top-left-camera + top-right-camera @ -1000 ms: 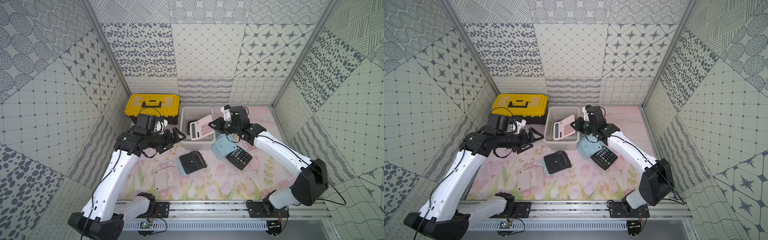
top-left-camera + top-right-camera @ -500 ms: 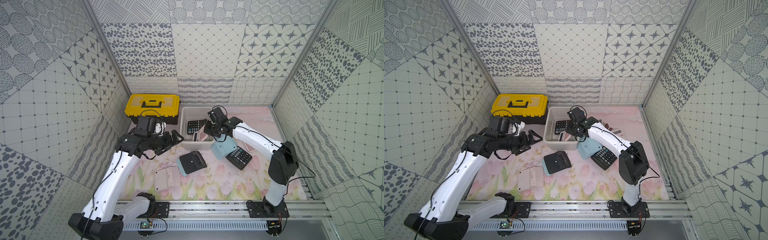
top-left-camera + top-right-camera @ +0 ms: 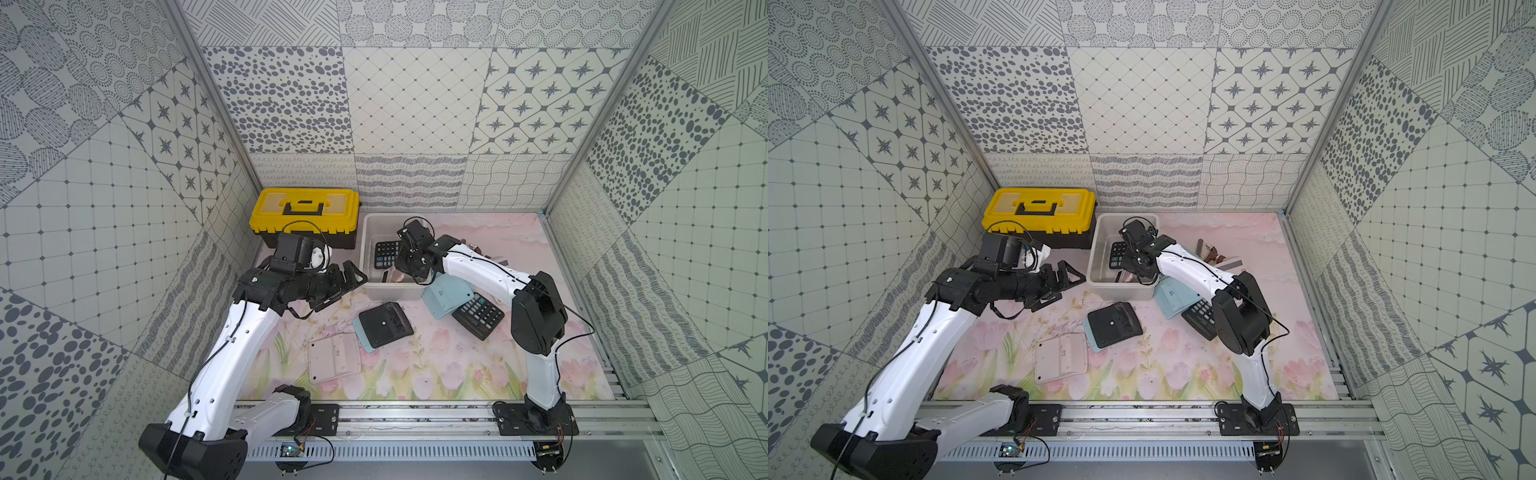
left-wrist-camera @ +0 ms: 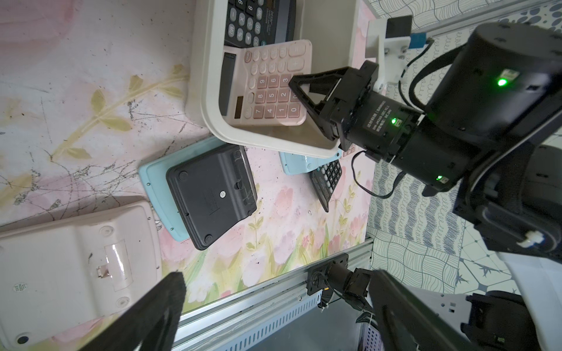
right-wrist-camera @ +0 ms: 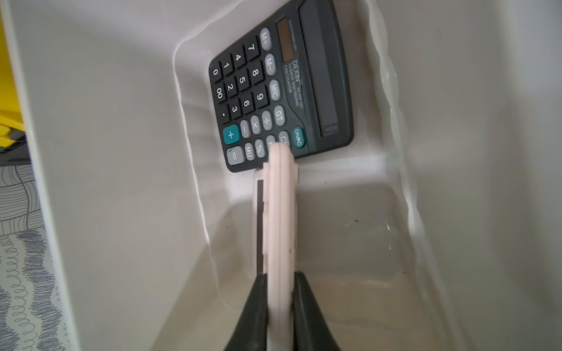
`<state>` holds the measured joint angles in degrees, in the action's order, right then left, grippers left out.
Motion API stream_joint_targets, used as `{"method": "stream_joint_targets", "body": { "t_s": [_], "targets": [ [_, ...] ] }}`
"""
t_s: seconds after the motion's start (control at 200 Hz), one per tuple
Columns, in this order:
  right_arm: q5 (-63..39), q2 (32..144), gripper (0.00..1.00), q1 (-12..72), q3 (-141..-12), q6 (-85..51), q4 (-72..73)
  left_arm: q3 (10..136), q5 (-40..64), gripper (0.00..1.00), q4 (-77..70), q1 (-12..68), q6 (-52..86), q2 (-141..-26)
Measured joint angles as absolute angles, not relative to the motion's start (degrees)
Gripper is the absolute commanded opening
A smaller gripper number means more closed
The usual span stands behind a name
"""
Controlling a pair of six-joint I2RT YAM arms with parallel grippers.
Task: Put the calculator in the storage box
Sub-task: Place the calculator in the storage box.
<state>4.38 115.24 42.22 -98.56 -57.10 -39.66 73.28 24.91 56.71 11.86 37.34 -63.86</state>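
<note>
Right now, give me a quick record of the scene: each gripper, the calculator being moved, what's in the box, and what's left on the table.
Right gripper: shut on the pink calculator, down inside the storage box
Left gripper: open, empty, outside the box
Already in box: DEXIN calculator, keys up
On the table: pale calculator; face-down black calculator; blue calculator; keys-up black calculator
Task status: pink calculator not yet released

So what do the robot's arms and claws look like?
The left arm and right arm have glossy white shells, bulky black joint housings and thin black cables running alongside. The left claw and right claw are black, with open triangular frames. Behind the right claw glow green lights.
</note>
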Motion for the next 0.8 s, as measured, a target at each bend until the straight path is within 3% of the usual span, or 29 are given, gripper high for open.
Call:
{"method": "stream_joint_targets", "body": {
  "t_s": [0.21, 0.33, 0.565, 0.8],
  "targets": [
    [4.4, 115.5, 0.00, 42.4, -98.6, -57.5, -39.2, 73.1, 24.9, 1.00, 56.1, 11.9, 37.4, -64.2],
    [4.2, 115.5, 0.19, 42.3, -98.6, -57.5, -39.2, 73.1, 24.9, 1.00, 55.8, 11.9, 37.5, -64.5],
    [4.1, 114.9, 0.33, 41.9, -97.1, -56.4, -40.9, 73.1, 24.9, 1.00, 55.0, 11.9, 37.6, -64.5],
    [4.7, 109.5, 0.38, 39.8, -95.5, -55.1, -43.5, 73.1, 24.9, 1.00, 54.8, 11.9, 38.0, -64.5]
  ]
}}
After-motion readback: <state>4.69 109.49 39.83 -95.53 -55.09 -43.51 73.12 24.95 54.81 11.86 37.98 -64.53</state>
